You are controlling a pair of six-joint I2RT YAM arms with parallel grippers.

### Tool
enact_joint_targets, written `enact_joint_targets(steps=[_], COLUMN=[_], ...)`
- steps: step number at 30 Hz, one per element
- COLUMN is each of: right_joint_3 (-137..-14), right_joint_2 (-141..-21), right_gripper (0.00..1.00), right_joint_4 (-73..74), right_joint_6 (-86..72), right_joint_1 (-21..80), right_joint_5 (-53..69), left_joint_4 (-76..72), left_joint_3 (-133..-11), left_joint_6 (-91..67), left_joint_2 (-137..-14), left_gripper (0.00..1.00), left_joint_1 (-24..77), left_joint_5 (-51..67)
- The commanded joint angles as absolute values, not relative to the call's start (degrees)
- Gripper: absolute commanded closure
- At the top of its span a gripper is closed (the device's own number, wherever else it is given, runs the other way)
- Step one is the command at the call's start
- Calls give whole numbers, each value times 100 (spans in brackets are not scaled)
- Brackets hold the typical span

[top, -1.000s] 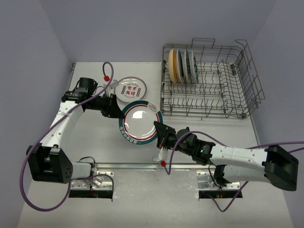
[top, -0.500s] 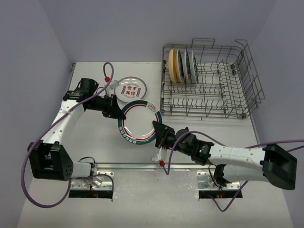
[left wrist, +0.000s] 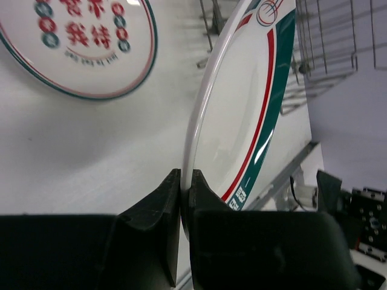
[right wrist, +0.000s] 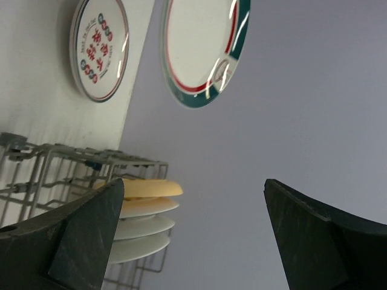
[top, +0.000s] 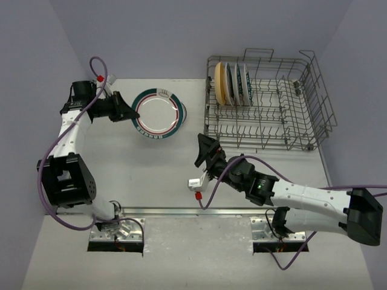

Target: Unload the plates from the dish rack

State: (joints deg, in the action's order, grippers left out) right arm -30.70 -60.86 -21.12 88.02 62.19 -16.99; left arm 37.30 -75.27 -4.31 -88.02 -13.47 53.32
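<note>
My left gripper (top: 125, 112) is shut on the rim of a white plate with a teal-green and red band (top: 158, 113), held tilted above the table at the far left. The left wrist view shows the rim pinched between my fingers (left wrist: 171, 192), with the plate (left wrist: 242, 109) on edge. Below it the plate with red characters (left wrist: 78, 42) lies flat on the table. The dish rack (top: 266, 136) at the far right holds a tan-yellow plate (top: 219, 83) and three teal-rimmed plates (top: 239, 83) upright. My right gripper (top: 202, 151) stands open and empty near the rack's front left corner.
Purple cables loop from both arms, and a small white connector with a red tag (top: 195, 183) hangs by the right arm. A metal rail (top: 193, 211) runs along the near table edge. Grey walls close off the back and both sides.
The right gripper opened and let go of the teal-rimmed plate, then drew back toward the rack. The left arm carried that plate up and to the far left, over the red-character plate.
</note>
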Motion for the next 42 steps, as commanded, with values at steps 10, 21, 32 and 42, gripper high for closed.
enact_joint_targets(steps=[10, 21, 32, 42], right_joint_3=[-6052, -7698, -8897, -9231], right_joint_2=[-6655, -7180, -7443, -7673], right_gripper=[1, 1, 1, 1], right_joint_4=[1197, 2245, 2778, 2938], right_joint_6=[3944, 1829, 354, -518], right_joint_1=[5386, 4782, 3765, 2684], right_joint_5=[-2102, -1595, -1045, -705], left_joint_4=[1466, 1520, 2008, 2632], left_joint_3=[-8301, -8640, -8806, -9045], left_joint_6=[-2377, -2151, -1957, -282], left_joint_2=[-10602, -11443, -11164, -9247], left_gripper=[100, 99, 44, 1], left_joint_1=[-1192, -835, -835, -227], left_joint_5=[4813, 4193, 3566, 360])
